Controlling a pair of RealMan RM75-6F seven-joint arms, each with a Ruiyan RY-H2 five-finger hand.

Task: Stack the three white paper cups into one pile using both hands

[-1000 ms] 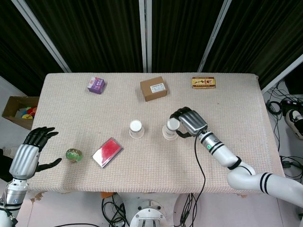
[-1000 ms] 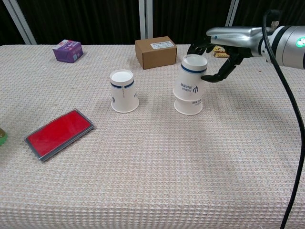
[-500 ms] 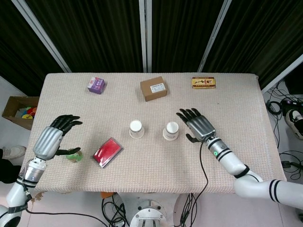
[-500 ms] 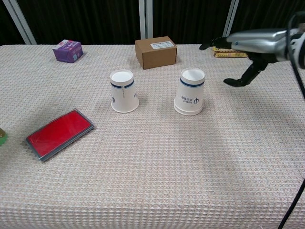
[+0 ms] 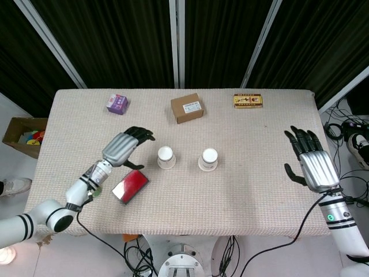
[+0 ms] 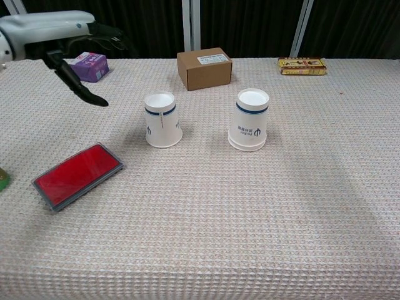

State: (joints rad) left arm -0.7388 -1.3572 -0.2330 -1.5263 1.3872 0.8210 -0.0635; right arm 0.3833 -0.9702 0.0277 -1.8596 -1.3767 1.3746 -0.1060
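The left hand [image 5: 122, 148] has swung in from the tabletop's [image 5: 248, 190] edge, fingers [image 6: 103, 32] spread and empty just beside the single cup [image 5: 166, 157], while the right hand [image 5: 311, 163] has drawn well away, open, from the nested cups [image 5: 209, 160] beyond it.

you have a worktop [image 5: 271, 179] covered in a beige woven cloth. along its far edge sit a purple box [image 5: 117, 104] at the left, a brown cardboard box [image 5: 187, 108] with a white label in the middle, and a flat yellow-and-red packet [image 5: 248, 100] to the right. near the front left lies a flat red case [image 5: 130, 186] with a grey rim. off the worktop's left end, an open carton [image 5: 22, 136] holds colourful items.
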